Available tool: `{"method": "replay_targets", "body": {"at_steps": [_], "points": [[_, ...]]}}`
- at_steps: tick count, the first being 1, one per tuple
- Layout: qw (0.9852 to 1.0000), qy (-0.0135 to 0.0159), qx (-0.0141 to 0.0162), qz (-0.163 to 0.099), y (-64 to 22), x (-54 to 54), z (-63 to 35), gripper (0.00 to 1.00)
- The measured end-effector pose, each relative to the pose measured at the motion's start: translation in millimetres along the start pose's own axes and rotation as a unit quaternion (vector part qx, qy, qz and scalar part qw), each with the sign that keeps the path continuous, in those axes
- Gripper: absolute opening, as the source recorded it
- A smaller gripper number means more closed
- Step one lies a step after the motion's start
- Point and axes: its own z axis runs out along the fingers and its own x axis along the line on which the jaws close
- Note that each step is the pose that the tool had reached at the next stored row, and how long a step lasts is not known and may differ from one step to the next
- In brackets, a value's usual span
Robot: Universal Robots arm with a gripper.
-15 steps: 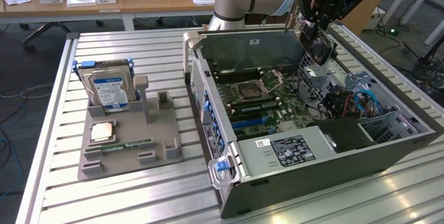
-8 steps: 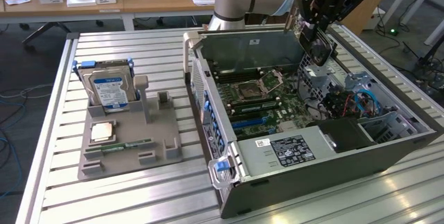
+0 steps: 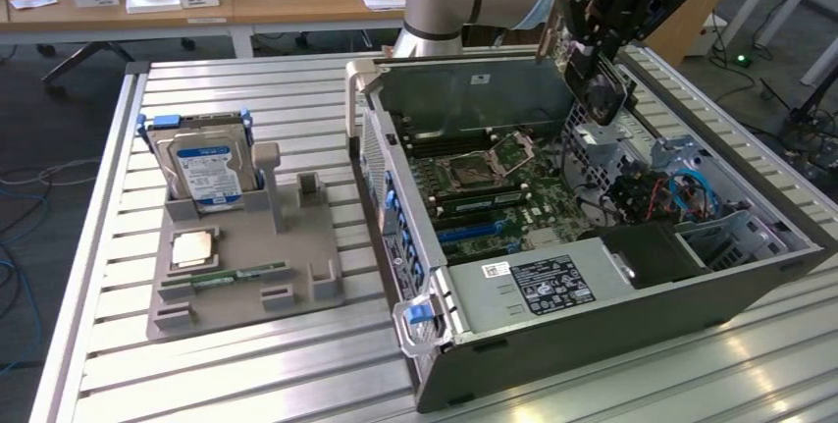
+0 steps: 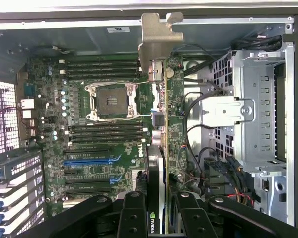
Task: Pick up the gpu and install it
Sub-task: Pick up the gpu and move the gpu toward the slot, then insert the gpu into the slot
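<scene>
My gripper (image 3: 592, 50) hangs over the far right part of the open computer case (image 3: 576, 344), shut on the gpu (image 3: 600, 97). The card points down from the fingers, its dark face with a round fan turned toward the exterior camera. In the wrist view the gpu (image 4: 159, 148) is seen edge-on, running away from the black fingers (image 4: 132, 214) that clamp it on both sides. Its silver end bracket (image 4: 158, 37) is at the far end. The card is above the motherboard (image 4: 104, 144), over the strip beside the CPU socket (image 4: 111, 100), and not touching it.
Blue expansion slots (image 4: 89, 160) lie on the motherboard to one side of the card. A metal drive cage (image 4: 258, 124) and loose cables (image 3: 654, 197) flank it on the other. On the slatted table, a grey fixture (image 3: 294, 290) holds a hard drive (image 3: 203, 170), a processor chip (image 3: 194, 247) and a memory stick (image 3: 243, 274).
</scene>
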Motion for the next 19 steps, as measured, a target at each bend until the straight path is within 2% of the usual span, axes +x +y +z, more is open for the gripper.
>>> {"method": "replay_targets", "body": {"at_steps": [19], "points": [[1.0,0.0001,0.0009,-0.002,0.1,-1.1,0.4,0.27]]}}
